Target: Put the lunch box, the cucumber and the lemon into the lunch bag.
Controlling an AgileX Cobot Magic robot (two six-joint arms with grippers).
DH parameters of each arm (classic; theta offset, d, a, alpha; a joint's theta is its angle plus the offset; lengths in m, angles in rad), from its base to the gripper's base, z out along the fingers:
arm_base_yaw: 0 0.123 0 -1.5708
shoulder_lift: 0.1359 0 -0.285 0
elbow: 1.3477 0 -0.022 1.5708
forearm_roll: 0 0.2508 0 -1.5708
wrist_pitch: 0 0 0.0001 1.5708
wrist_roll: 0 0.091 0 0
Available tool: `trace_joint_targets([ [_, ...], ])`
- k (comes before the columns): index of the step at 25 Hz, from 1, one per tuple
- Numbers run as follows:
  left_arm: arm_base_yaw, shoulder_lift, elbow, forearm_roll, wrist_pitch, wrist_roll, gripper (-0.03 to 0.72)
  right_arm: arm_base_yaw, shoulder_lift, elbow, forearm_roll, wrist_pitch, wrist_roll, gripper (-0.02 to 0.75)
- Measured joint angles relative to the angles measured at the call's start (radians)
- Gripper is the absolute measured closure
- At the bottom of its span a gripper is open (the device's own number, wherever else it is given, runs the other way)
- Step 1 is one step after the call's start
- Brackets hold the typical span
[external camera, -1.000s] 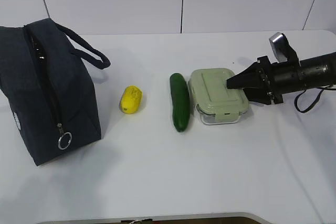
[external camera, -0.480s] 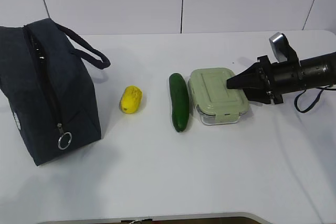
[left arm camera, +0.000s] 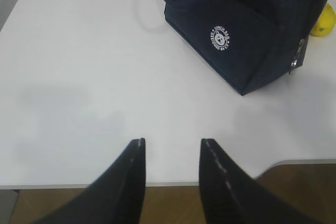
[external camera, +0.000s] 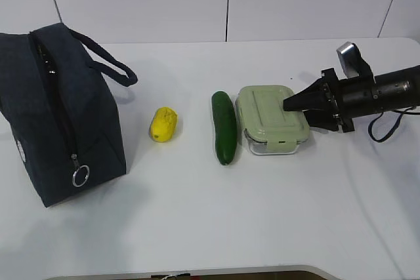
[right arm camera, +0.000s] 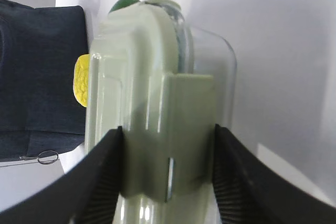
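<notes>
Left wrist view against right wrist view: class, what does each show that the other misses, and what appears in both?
Only the left wrist view shows the bag's white logo and the left gripper, open over bare table. Only the right wrist view shows the lunch box, the right gripper closed around its end, and the cucumber. Both show the lunch bag and the lemon.

White table [external camera: 197,227]: lunch bag [external camera: 59,109], lemon [external camera: 163,124], cucumber [external camera: 224,126], lunch box [external camera: 270,119].
</notes>
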Motion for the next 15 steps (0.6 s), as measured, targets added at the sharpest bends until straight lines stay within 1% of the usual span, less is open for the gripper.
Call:
trace_joint_targets([
  [10,0.000,0.000,-0.002,0.002,0.000,0.016,0.446,0.001,-0.037,0.000,-0.026,-0.026,0.047,0.351],
  [15,0.000,0.000,-0.037,0.004,0.002,0.016,0.446,0.001,-0.070,0.000,-0.026,-0.026,0.066,0.351],
])
